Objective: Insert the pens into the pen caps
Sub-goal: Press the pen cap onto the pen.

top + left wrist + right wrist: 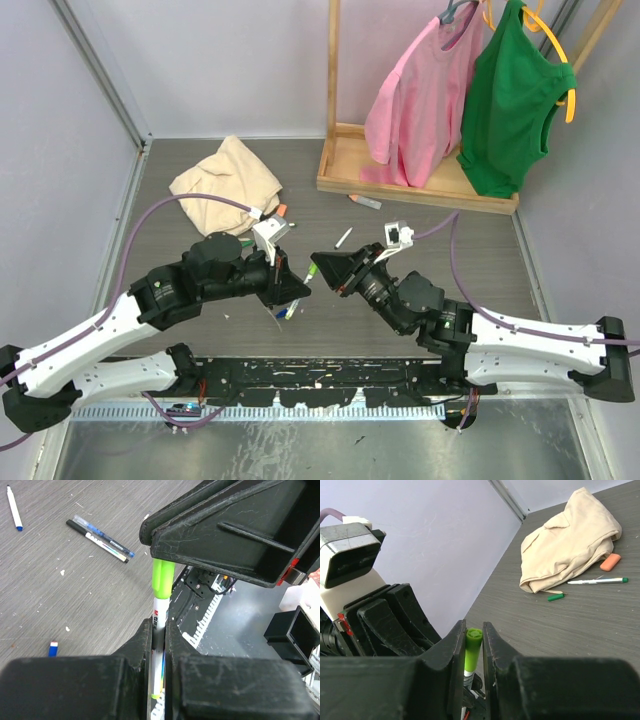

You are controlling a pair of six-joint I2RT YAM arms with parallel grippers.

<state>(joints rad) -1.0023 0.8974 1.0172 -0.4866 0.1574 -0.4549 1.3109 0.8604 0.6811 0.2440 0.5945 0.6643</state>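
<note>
Left wrist view puts us right on the action: the left tool [158, 630] is clamped tight on a white-barrelled pen [160, 609], pinching the barrel, and the pen's upper end wears a lime-green cap [163, 577] that runs straight up into the right tool [473, 626]. On the right wrist view that tool is closed on the cap's sides, one finger on each side of the green stub, with the white barrel just showing beneath. From above, the two arms meet nose to nose over the middle of the bench [560, 270], with pen and cap held in the air between them. I'd judge the cap is on the tip, but I can't tell how far it's seated. How will it handle? The pen looks light, stiff and smooth: it won't bend, but it could slide lengthwise through the pads under a push, so grip the barrel close to the cap end. The cap is tiny and rigid, likely a press fit, so hold it by the side walls and keep it in line or it'll cock. Waiting on the bench are a blue-tipped white pen [14, 507], a pair of dark pens [95, 539] lying touching, a blue cap [53, 648], and, near the beige cloth [570, 540], a green-tipped pen [597, 581], a dark green cap [556, 597] and an orange eraser [610, 562].
</note>
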